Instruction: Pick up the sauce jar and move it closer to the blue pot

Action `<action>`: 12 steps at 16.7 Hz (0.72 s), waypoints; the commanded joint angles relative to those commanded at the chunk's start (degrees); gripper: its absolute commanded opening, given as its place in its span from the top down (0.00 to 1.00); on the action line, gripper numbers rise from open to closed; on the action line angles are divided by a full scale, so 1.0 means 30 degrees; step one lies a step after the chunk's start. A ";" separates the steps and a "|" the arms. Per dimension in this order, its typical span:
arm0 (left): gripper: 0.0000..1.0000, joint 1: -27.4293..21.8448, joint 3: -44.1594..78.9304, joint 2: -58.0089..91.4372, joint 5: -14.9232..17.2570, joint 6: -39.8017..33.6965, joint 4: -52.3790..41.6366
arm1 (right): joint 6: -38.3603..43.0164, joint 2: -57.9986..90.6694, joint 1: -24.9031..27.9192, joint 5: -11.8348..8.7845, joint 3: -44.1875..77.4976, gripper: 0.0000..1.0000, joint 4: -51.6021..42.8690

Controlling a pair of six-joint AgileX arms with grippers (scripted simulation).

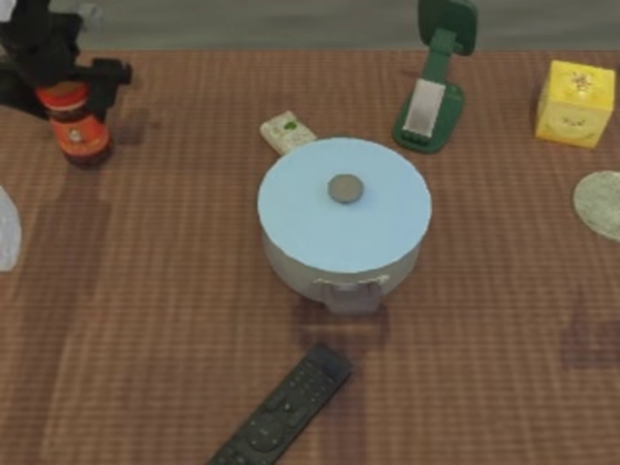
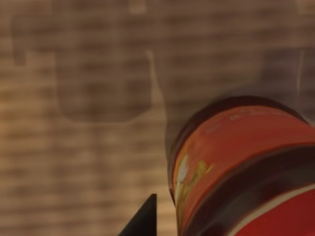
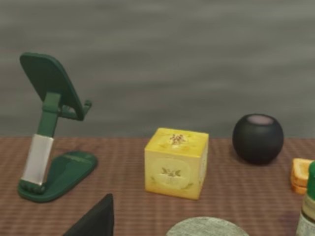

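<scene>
Sauce jar [image 2: 236,167] above brown woven tabletop [image 1: 145,320]

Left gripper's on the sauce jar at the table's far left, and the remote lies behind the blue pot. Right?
One slip: the top view shows the remote in front of the blue pot, not behind it. The rest holds: the left gripper is on the sauce jar at the table's far left.

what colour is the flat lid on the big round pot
Light blue, with a small grey knob at its centre; the top view shows the lid best.
</scene>
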 joint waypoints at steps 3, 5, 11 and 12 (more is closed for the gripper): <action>0.68 0.0000 0.0000 0.0000 0.0000 0.0000 0.0000 | 0.0000 0.0000 0.0000 0.0000 0.0000 0.00 0.0000; 0.83 0.0000 0.0000 0.0000 0.0000 0.0000 0.0000 | 0.0000 0.0000 0.0000 0.0000 0.0000 0.00 0.0000; 1.00 0.0000 0.0000 0.0000 0.0000 0.0000 0.0000 | 0.0000 0.0000 0.0000 0.0000 0.0000 0.00 0.0000; 1.00 0.0000 0.0000 0.0000 0.0000 0.0000 0.0000 | 0.0000 0.0000 0.0000 0.0000 0.0000 0.00 0.0000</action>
